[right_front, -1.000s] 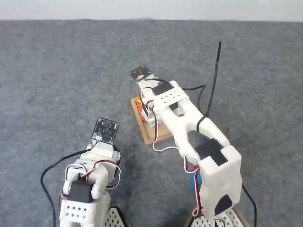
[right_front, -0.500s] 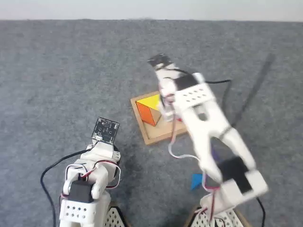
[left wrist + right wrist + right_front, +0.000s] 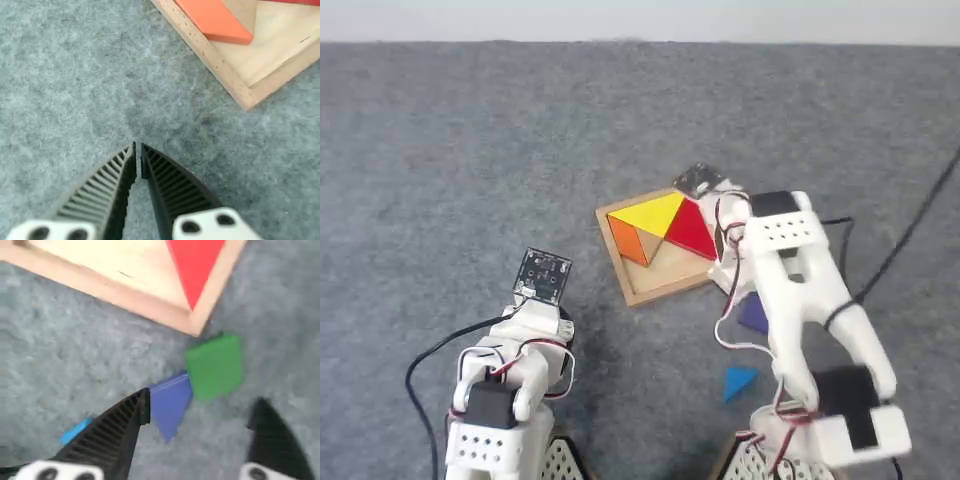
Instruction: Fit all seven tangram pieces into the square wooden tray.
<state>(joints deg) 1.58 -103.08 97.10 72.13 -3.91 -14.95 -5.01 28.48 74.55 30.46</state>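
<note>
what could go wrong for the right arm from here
The green square piece and purple triangular piece lie almost touching below the open right pincer, so closing may catch both or shove one aside. The green piece also sits near a corner of the square wooden tray, which a finger might bump.

This looks like a robotics lab test set-up. 2 white plastic arms, the left arm [image 3: 505, 400] and the right arm [image 3: 805, 300], trail bare wires [image 3: 410, 378]. They stand on perforated base plates [image 3: 565, 462] on grey felt-like matting [image 3: 470, 130], before a plain pale wall [image 3: 640, 18].
</note>
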